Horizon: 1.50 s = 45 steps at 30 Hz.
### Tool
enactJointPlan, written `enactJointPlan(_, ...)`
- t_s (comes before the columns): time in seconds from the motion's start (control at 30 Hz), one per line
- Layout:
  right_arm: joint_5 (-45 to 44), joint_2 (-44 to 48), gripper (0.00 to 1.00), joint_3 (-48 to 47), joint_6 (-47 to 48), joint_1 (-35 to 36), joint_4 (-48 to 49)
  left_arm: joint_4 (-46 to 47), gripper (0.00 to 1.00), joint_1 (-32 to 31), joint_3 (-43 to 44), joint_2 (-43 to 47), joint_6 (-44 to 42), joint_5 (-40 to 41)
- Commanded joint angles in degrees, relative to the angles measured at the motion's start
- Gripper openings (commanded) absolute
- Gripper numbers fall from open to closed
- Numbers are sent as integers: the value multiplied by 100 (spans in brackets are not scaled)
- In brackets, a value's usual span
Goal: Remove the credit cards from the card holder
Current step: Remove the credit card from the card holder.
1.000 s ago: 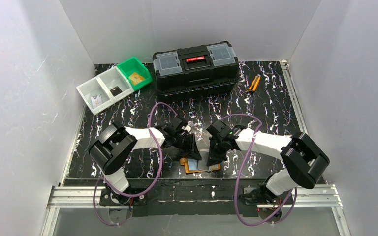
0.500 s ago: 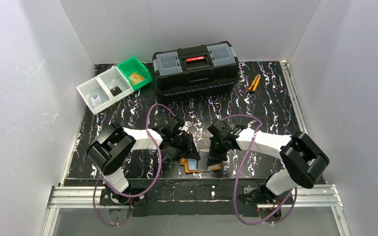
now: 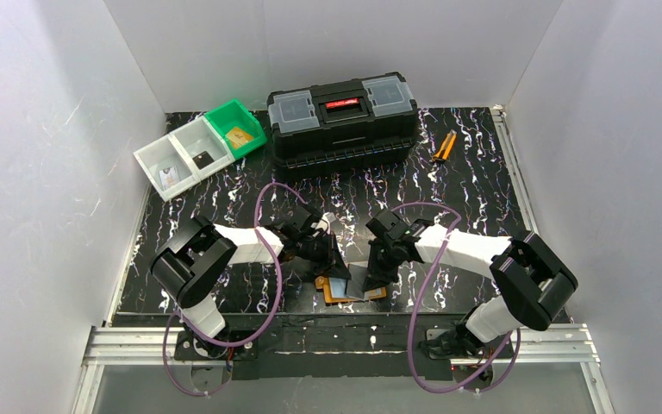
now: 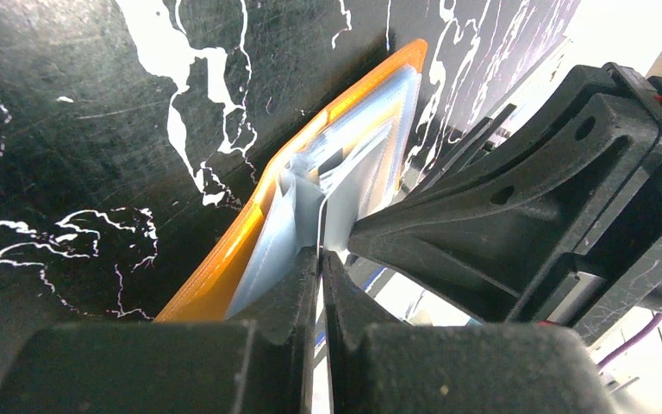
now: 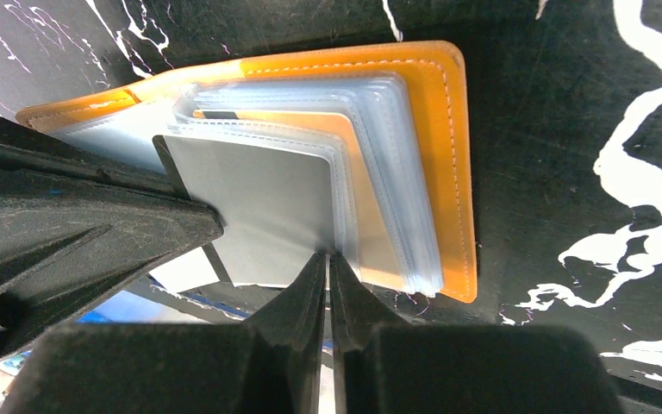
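Note:
The orange card holder (image 3: 352, 291) lies open near the table's front edge, its clear pockets (image 5: 396, 172) fanned out. A grey credit card (image 5: 259, 203) sticks partly out of a pocket, and a tan one (image 5: 366, 185) shows through another. My left gripper (image 4: 320, 255) is shut on a thin card edge beside the pockets (image 4: 371, 147), coming in from the holder's left (image 3: 336, 266). My right gripper (image 5: 327, 257) is shut on a pocket's edge right next to the grey card, on the holder's right (image 3: 371, 278). The two grippers nearly touch over the holder.
A black toolbox (image 3: 342, 116) stands at the back. White bins (image 3: 183, 158) and a green bin (image 3: 236, 128) sit at the back left, and orange-handled pliers (image 3: 444, 147) at the back right. White walls enclose the table, and a metal rail (image 3: 336, 335) runs along its front.
The left gripper's jaws have closed onto the card edge. Both arms have barely shifted, and the holder stays in place.

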State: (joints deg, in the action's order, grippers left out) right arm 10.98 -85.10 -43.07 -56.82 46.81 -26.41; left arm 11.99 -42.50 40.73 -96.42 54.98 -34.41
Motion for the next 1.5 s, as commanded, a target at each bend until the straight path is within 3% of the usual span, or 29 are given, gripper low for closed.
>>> enactJointPlan(0.0, -620, -191, 13, 334, 124, -92, -154, -71, 0, 69, -31, 262, -93, -13)
enactJointPlan(0.4, -649, -38, 14, 430, 158, -216, -228, -315, 0, 341, -88, 419, -331, -40)
enactJointPlan(0.83, -659, 27, 32, 371, 186, -251, -256, -343, 0, 415, -67, 357, -467, -212)
enactJointPlan(0.93, -692, -38, 31, 307, 211, -251, -307, -365, 0, 412, -65, 364, -474, -224)
enactJointPlan(1.2, -738, -97, 14, 238, 232, -251, -394, -523, 0, 458, -60, 459, -578, -241)
enactJointPlan(1.47, -773, -21, 13, 216, 233, -251, -439, -749, 0, 507, -19, 478, -731, -230)
